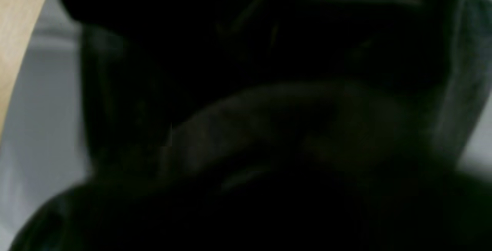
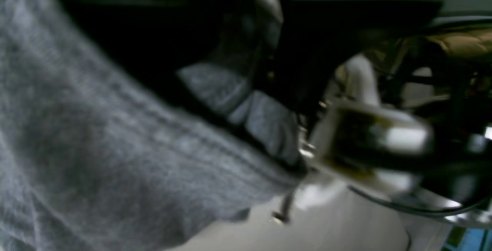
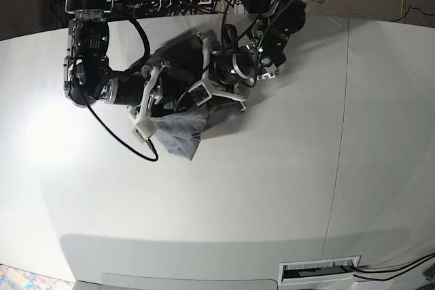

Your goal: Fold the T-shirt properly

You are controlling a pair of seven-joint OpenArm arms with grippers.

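Broad white table (image 3: 272,188) across nearly the whole base view, bare but for the bundle near top centre

Heather-grey T-shirt (image 3: 180,134) bunched in the upper middle of that frame, between the two arms, not spread flat; one loose tongue of cloth hanging toward lower left, the rest heaped up toward the upper right. Long axis of the heap judged roughly diagonal, lower left to upper right; collar, sleeves and hem not told apart, so no saying which end is the neck

Left gripper (image 3: 204,89), right of the pile in the base view, pressed into the cloth; own wrist view almost black, smothered by dark fabric; shut, apparently on a fold of shirt, though the pinch itself hidden

Right gripper (image 3: 151,103), at the pile's left edge, jaws narrow; grey knit filling the left of its wrist view, a fold close against the fingers; whether cloth truly caught there, cannot tell

Step in hand, as judged: opening the crumpled shirt out. Best done by drawing the two holds apart slowly along the diagonal, lifting only enough to let the cloth fall free, keeping both grips on single layers, then laying it flat before any fold
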